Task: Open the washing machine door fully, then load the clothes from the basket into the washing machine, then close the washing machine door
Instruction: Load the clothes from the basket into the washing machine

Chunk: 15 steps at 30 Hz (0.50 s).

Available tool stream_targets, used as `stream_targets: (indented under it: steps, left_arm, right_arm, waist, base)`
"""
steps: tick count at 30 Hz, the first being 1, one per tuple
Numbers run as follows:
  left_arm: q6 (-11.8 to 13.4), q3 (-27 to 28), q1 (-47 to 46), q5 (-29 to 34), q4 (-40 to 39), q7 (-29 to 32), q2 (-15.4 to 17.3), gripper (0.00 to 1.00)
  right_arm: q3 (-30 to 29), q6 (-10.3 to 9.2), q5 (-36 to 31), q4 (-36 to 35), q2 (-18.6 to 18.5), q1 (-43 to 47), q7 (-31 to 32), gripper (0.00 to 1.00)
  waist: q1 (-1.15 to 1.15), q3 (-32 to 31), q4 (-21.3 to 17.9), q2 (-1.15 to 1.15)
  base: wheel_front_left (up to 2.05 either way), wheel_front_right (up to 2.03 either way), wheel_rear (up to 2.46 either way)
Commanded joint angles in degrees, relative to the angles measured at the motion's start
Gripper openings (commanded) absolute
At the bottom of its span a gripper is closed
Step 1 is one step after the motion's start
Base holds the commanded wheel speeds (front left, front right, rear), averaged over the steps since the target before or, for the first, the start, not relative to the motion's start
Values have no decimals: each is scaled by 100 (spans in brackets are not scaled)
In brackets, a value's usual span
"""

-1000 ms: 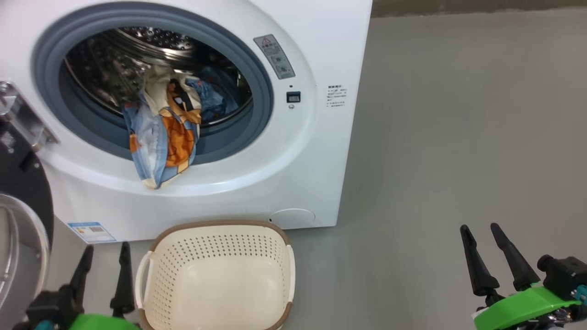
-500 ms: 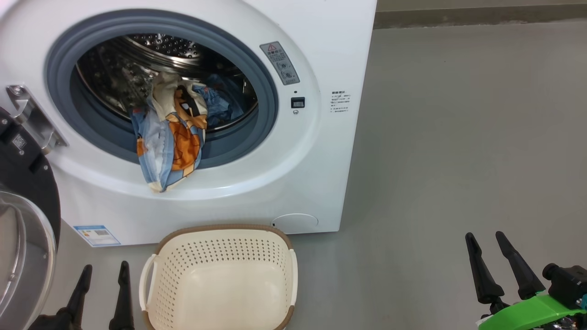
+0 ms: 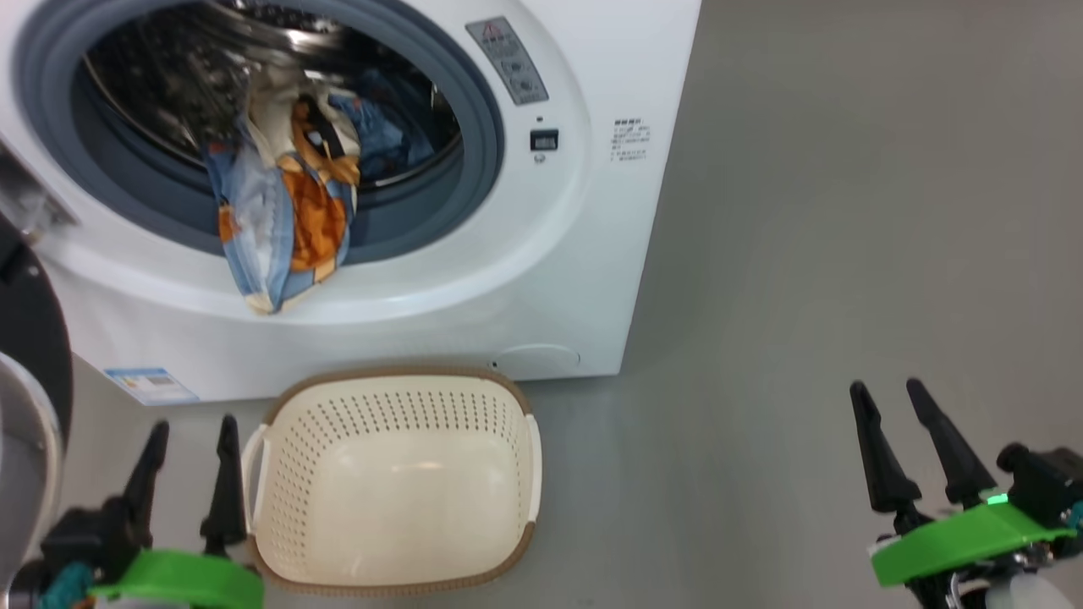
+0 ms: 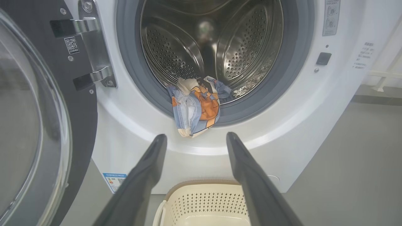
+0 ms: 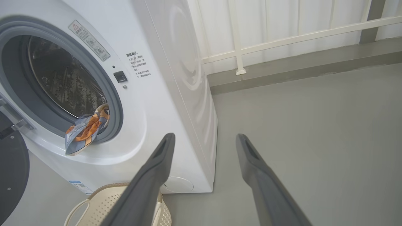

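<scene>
The white washing machine (image 3: 592, 237) stands with its round black door (image 4: 40, 125) swung wide to the left. The clothes (image 3: 279, 211), light blue with orange prints, hang out of the drum over the blue-grey gasket and front rim; they also appear in the left wrist view as clothes (image 4: 194, 108). On the floor below sits the cream basket (image 3: 389, 482), with nothing in it. My left gripper (image 3: 190, 431) is open beside the basket's left handle. My right gripper (image 3: 888, 396) is open over bare floor to the right, holding nothing.
Grey floor (image 3: 846, 211) spreads to the right of the machine. A white railing and a low kerb (image 5: 282, 66) run behind it. A steel door hinge (image 4: 94, 47) sits at the opening's left edge.
The head camera has tilted and shifted, so the whole picture moved. The clothes, basket and door stay put. Both grippers remain open.
</scene>
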Motion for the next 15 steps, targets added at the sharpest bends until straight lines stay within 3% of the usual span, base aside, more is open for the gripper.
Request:
stream_targets:
  steps: [1,15]
  left_arm:
    - [-28,138,-295,-30,-42,-36,182,100]
    - [-29,-121,-2562,-102,1593,-36,754,100]
  right_arm:
    - [108,30,-61,-154,-86,-220,-46,100]
    - [283,30,-83,-233,147,-1233,-46,100]
  waist:
    - [-1,439,-58,0]
    - [-1,1935,-407,0]
  base:
    - [0,0,0]
    - [0,0,0]
